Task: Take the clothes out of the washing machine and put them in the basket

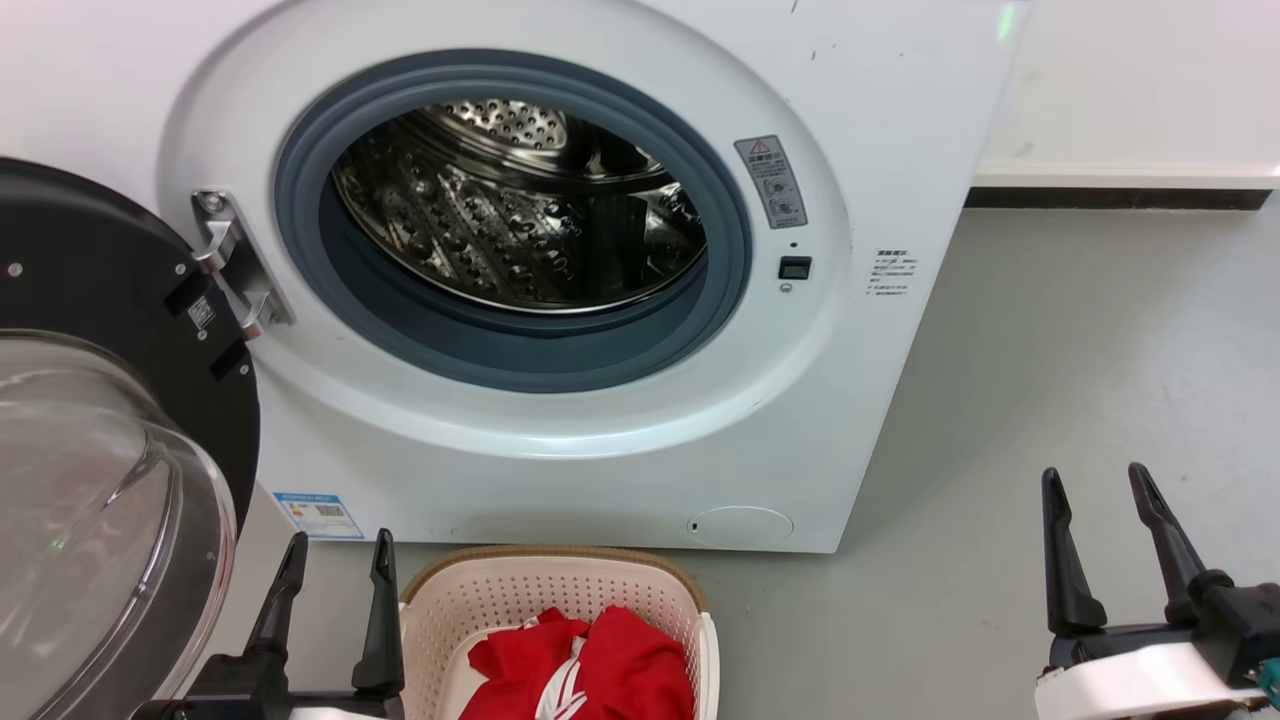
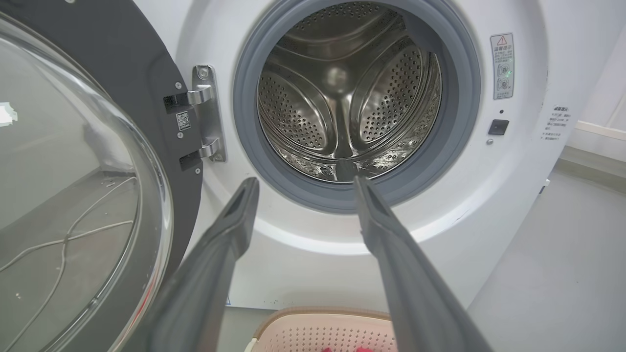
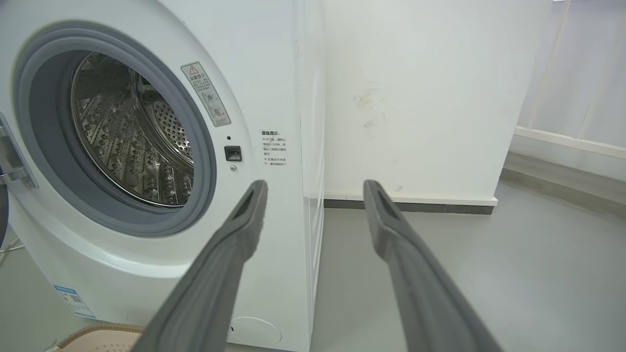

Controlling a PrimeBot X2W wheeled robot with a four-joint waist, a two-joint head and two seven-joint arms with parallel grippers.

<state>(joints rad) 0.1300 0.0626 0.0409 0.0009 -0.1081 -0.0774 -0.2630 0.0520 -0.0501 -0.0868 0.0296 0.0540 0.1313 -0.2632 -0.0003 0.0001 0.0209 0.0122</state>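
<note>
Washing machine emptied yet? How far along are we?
Looks done: the drum of the washing machine shows bare steel, and the red clothes lie in the basket. In hand: nothing; left hand and right hand are open and empty. Left: seemingly nothing, though the basket's lower part is cut off.

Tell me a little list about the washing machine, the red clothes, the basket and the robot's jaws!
washing machine: white, front-loading
door: swung open to the left, clear glass
drum: shiny steel, no clothes seen inside
clothes: bright red with white stripes, lying in the basket
basket: cream with a brown rim, on the floor in front of the machine
left jaws: open, empty, just left of the basket
right jaws: open, empty, over bare floor
job: looks done
</note>
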